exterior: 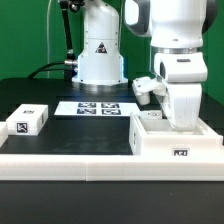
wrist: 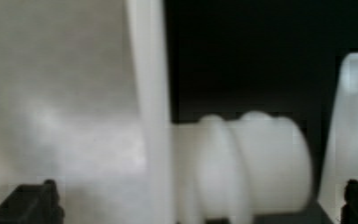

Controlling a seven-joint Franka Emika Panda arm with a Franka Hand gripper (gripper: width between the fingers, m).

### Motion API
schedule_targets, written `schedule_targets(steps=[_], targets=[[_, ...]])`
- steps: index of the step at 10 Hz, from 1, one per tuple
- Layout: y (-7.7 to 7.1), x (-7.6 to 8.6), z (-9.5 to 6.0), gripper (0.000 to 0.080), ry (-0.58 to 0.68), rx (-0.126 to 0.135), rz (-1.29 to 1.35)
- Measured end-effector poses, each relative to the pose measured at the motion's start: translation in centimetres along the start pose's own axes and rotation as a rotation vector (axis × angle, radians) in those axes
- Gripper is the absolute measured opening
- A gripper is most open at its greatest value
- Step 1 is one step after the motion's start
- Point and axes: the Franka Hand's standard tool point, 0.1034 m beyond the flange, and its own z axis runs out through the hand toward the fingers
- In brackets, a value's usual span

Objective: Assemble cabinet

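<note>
The cabinet (exterior: 170,143), a big white box with a small tag on its front, stands at the exterior view's right. My gripper (exterior: 181,118) is lowered straight down into it, and the fingertips are hidden behind its rim. In the wrist view the gripper (wrist: 194,200) is open. Its two black fingertips (wrist: 34,200) stand far apart at the picture's edges. Between them are a flat white cabinet wall (wrist: 78,110) and a ridged white round part (wrist: 247,165), both blurred and very close. Another white wall (wrist: 357,110) shows at the edge.
A small white tagged block (exterior: 28,121) lies at the exterior view's left. The marker board (exterior: 98,107) lies flat in the middle by the robot base (exterior: 100,60). A tilted white tagged piece (exterior: 147,88) stands behind the cabinet. A long white rail (exterior: 90,160) runs along the front.
</note>
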Motion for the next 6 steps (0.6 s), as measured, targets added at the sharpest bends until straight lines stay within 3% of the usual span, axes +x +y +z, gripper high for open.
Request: schedule_targets(steps=[4,6], targets=[[-2.1,1.0,-3.8,0.0797,-0.017,-0.019,0.048],[-3.9,2.1,-4.5,0.0797,-0.013,-0.029,0.071]])
